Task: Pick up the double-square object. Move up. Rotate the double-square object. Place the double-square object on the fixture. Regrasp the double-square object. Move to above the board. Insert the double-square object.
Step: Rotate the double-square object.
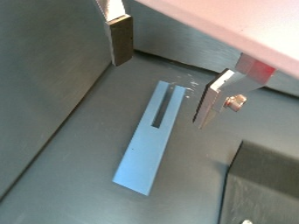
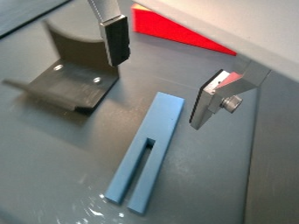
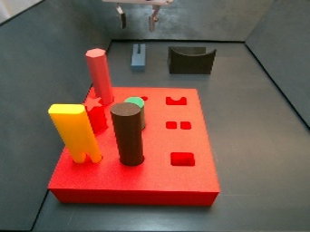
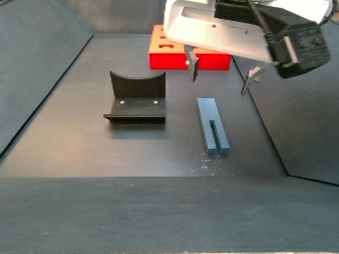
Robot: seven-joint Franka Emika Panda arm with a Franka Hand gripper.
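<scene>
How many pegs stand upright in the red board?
5: yellow peg, dark brown cylinder, red peg, red star-shaped peg, and green peg mostly hidden behind the cylinder. The gripper hovers beyond.

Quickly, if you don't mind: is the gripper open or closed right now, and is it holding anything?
Gripper: open, holding nothing, hovering above the slim slate-blue two-pronged peg lying flat on the floor.

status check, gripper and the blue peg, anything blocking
Gripper open, above the floor, nothing between the fingers. Double-square object lying flat on the floor, ungrasped, beside the fixture. Nothing in the way.
</scene>
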